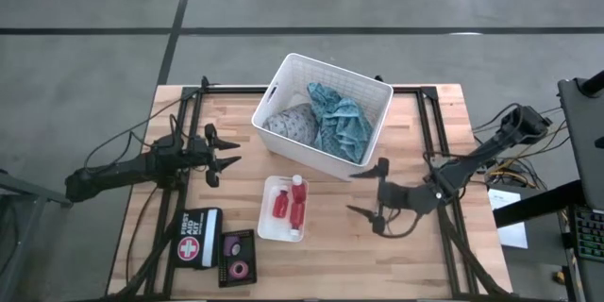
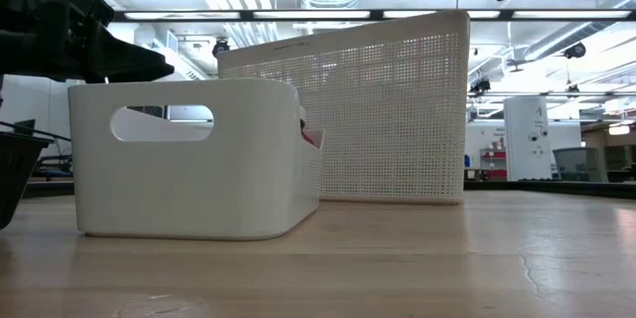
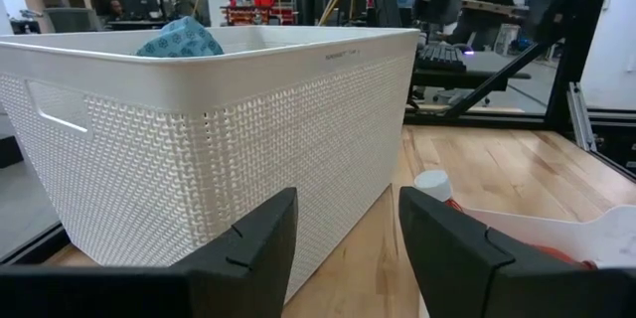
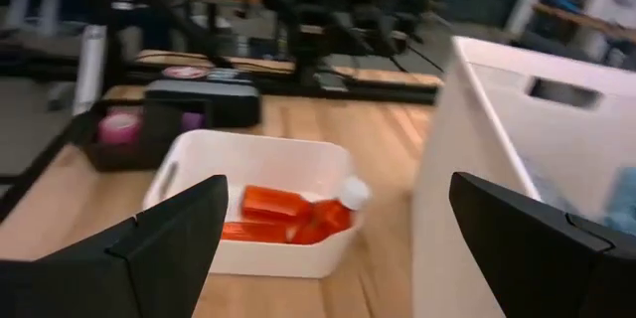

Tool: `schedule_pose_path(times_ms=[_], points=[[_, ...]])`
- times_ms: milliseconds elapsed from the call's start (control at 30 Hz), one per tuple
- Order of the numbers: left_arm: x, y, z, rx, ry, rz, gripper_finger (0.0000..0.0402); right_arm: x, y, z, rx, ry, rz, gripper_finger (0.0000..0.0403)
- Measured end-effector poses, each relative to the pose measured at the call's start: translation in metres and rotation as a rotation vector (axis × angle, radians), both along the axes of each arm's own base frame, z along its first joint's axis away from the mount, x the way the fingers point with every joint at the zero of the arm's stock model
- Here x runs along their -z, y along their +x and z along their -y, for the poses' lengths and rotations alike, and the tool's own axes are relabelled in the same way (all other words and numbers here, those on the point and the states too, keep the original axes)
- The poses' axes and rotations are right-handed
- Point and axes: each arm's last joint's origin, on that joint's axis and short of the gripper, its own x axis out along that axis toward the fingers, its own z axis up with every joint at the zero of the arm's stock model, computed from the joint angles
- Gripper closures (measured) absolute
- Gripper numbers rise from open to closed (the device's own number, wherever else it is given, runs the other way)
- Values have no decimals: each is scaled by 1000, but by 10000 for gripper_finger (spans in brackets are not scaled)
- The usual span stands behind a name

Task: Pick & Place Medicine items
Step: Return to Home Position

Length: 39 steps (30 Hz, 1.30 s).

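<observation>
Red bottles [image 1: 291,206] lie in small white bin [image 1: 267,209], table centre: placed. Tape rolls [image 1: 236,257] sit in dark tray [image 1: 223,250]. Left gripper [image 1: 227,157] and right gripper [image 1: 353,192] are open and empty. Task looks essentially done.

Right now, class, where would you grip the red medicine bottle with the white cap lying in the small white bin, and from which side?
Grip the red medicine bottle across its round body, coming from above: it lies tilted, and the walls of the small white bin block its sides.
</observation>
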Motion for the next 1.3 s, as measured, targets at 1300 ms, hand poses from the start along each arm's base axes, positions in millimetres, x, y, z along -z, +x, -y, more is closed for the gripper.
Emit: schedule_pose_path(times_ms=[1300], points=[[0, 0, 0, 0, 0, 0, 217, 94, -70, 36, -273, -10, 263, 79]])
